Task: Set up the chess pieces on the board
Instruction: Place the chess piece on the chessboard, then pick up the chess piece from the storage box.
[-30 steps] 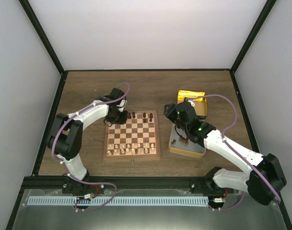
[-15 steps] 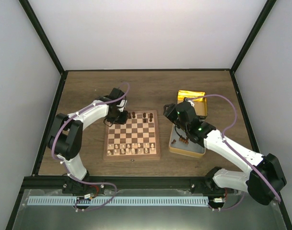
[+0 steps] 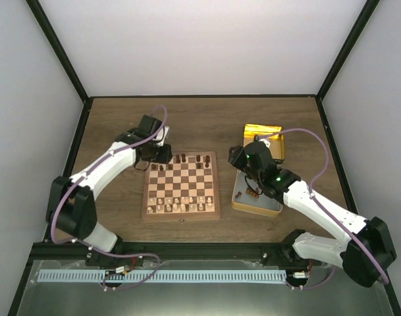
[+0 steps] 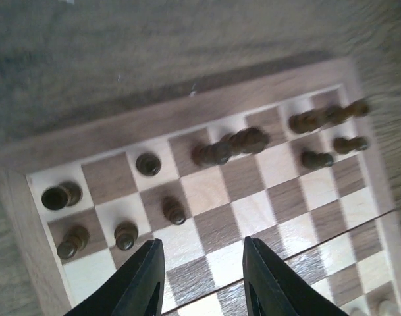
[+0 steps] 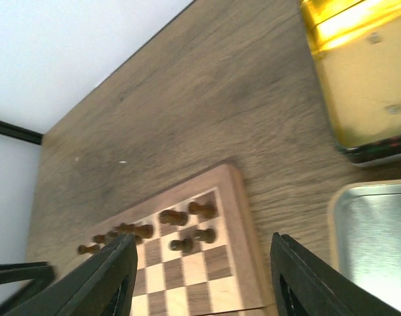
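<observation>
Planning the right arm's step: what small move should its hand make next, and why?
Probably lower the right hand toward the silver tray: it is open and empty, dark pieces lie in that tray, and the board shows gaps in its far rows.

Top external camera sat high behind the arm bases, looking down and forward over the whole counter (image 3: pixel 108 122). Left wrist camera looked steeply down, close over the far rows of the board (image 4: pixel 187 110). Right wrist camera stood farther off, looking obliquely across its far-right corner. All three views shared those far rows.
</observation>
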`<state>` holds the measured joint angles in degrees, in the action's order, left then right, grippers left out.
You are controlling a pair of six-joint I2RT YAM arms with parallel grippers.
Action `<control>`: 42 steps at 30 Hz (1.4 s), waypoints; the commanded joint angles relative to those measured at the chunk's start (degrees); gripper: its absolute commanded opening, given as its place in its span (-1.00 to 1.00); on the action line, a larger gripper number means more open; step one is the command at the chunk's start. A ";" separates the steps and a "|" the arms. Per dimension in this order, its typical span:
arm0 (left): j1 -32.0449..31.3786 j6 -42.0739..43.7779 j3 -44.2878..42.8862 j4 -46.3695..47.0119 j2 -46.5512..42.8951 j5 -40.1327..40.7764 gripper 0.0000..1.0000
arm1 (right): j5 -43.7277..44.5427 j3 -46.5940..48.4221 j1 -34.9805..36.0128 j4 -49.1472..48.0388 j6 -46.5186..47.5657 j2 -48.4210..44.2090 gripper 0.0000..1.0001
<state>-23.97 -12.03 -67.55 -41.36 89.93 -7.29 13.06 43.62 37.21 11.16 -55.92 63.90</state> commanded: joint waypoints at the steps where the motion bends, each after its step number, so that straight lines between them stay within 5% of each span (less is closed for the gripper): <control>1: 0.27 0.83 3.67 9.96 -6.62 -2.17 -0.28 | 1.70 -0.80 -3.66 10.10 3.63 -1.78 0.13; 13: 0.28 0.25 16.47 30.45 -23.66 -1.78 -0.04 | -3.54 -1.02 -11.07 24.46 10.52 6.96 -0.21; 42: 0.24 -0.18 19.07 30.91 -26.03 -1.44 0.03 | -2.77 -4.17 -11.37 26.48 6.43 18.72 -0.54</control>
<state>-23.92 -11.92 -48.99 -12.05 64.42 -8.25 9.34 40.27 26.33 37.89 -49.10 81.17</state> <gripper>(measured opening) 0.515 0.232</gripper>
